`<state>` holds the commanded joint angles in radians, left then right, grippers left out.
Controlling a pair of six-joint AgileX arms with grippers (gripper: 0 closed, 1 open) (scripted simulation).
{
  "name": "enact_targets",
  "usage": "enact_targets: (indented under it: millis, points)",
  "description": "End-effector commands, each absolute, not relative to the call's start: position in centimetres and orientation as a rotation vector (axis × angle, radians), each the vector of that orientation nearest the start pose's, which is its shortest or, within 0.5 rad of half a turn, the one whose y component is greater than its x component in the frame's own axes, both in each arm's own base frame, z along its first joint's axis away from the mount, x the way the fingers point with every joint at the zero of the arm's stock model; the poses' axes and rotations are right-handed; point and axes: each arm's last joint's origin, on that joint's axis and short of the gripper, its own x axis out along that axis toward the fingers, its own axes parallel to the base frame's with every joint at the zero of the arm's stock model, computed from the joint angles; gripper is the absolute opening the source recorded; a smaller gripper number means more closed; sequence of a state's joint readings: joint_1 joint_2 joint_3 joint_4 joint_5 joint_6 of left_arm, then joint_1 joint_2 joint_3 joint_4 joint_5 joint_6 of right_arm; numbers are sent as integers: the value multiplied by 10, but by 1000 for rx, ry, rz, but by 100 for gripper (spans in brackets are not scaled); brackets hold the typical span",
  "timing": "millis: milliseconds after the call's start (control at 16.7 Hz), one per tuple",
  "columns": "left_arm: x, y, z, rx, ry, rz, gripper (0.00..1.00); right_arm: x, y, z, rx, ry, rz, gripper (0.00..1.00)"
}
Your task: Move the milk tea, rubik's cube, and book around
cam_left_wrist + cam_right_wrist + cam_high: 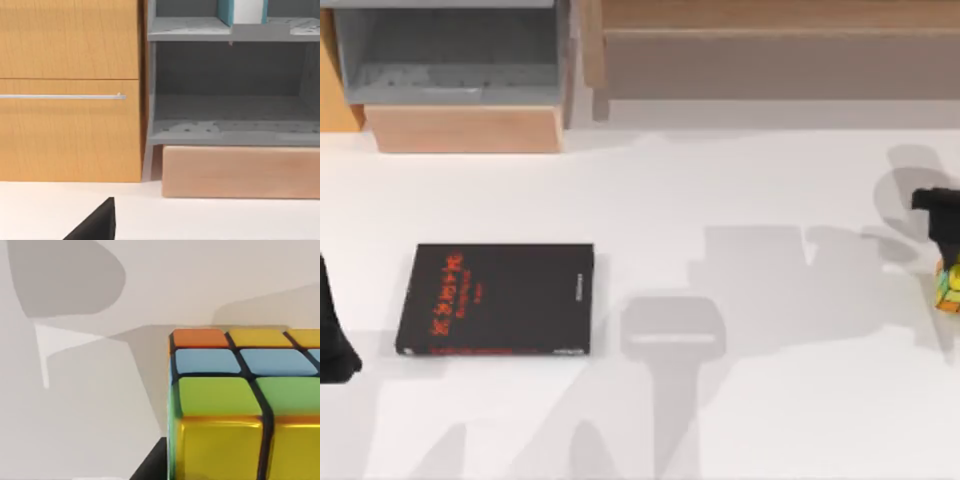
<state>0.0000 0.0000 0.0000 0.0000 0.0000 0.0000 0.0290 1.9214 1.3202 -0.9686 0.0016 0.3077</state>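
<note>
The book (498,299) lies flat on the white table at the left, black cover with red characters facing up. At the table's far right edge, the rubik's cube (949,286) sits just under my right gripper (942,250). The right wrist view has the rubik's cube (235,405) very close, with orange, blue, green and yellow squares, and my right gripper looks shut on it. My left arm (334,330) is parked at the left edge, left of the book and apart from it. The milk tea is out of view.
A wooden cabinet (70,90) with a bar handle stands at the back left beside a grey open shelf unit (450,55) on a wooden base (465,128). A long wooden shelf (780,50) runs along the back right. Broad shadows cross the table's middle.
</note>
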Motion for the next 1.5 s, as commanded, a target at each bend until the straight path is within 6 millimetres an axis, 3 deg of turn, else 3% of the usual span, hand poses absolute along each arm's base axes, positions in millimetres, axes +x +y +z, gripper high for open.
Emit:
enact_targets:
  millis: [240, 480, 660, 840, 1140, 1320, 1500]
  points:
    - [106, -1, 160, 0, 0, 0, 100, 352, 13, 176, 214, 1558, -214, 0]
    - [106, -1, 160, 0, 0, 0, 100, 352, 14, 174, 212, 1560, -214, 0]
    - [106, -1, 160, 0, 0, 0, 100, 359, 30, 187, 114, 1452, -165, 0]
    - [106, -1, 160, 0, 0, 0, 100, 366, 64, 221, -41, 1193, -76, 0]
    - [106, -1, 160, 0, 0, 0, 100, 363, 124, 305, -175, 638, 24, 0]
    - [106, -1, 160, 0, 0, 0, 100, 356, 143, 349, -146, 352, 32, 0]
    - [106, -1, 160, 0, 0, 0, 100, 353, 148, 380, -81, 147, 19, 0]
